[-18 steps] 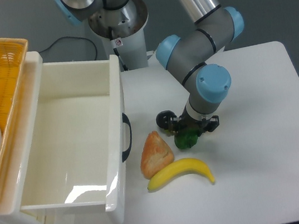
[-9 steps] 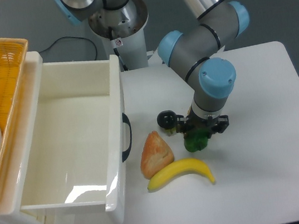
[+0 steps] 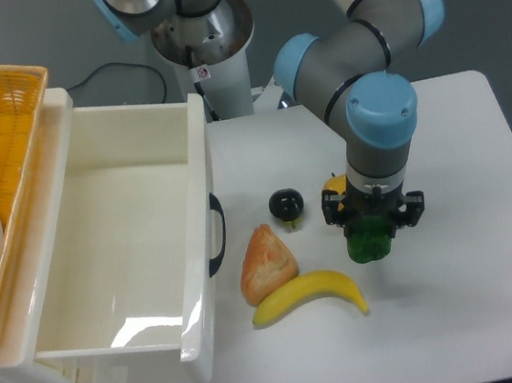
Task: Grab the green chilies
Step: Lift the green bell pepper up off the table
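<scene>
I see a white table [image 3: 467,314] carrying a banana [image 3: 308,295], a bread piece [image 3: 267,262], a small black fruit [image 3: 286,203] and, mostly hidden, perhaps a yellow pepper [image 3: 335,183].

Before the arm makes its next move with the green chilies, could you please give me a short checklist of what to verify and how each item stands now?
1. Tool closed on the green chilies: ok, the pepper sits between the fingers under the wrist.
2. Chilies lifted off the table: ok, the gripper holds them well above the table.
3. Right item held, not the yellow pepper: ok, the yellow one shows behind the tool.
4. Black round fruit apart from the tool: ok, a gap shows.
5. Banana apart from the chilies: ok, it lies lower in the picture with a gap between them.
6. Grip centred on the pepper: cannot tell, the wrist hides the contact.
</scene>
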{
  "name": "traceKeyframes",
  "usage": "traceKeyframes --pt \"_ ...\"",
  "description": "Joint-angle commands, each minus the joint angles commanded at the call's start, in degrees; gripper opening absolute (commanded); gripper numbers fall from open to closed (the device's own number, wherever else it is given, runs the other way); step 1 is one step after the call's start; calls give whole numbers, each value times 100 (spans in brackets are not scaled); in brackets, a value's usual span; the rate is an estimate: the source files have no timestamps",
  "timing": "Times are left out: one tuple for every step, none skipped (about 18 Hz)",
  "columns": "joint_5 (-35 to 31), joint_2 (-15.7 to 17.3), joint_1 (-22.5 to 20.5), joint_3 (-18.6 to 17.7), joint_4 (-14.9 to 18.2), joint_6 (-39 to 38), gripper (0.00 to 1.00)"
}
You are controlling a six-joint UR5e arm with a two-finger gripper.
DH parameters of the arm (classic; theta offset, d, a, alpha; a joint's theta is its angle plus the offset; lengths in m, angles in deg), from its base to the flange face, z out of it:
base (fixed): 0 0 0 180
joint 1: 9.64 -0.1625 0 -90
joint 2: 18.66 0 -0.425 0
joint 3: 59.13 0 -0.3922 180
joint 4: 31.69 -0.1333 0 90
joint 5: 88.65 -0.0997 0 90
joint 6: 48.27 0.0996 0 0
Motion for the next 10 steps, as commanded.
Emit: traceKeyframes --pt "0 35 -53 9 18 290 36" --pt "9 61 -105 9 18 502 36" --pt "9 62 -167 18 18 617 36" --pt "17 70 -211 26 18 714 36" --pt "9 79 -246 53 18 854 36" --pt "0 79 -281 70 18 1047 36" --pt "0 131 -316 27 36 1241 36" --pt "-9 184 -317 -8 71 1382 36" --pt "-9 185 -325 9 106 1461 36" --pt "-35 185 -343 18 132 1480 36"
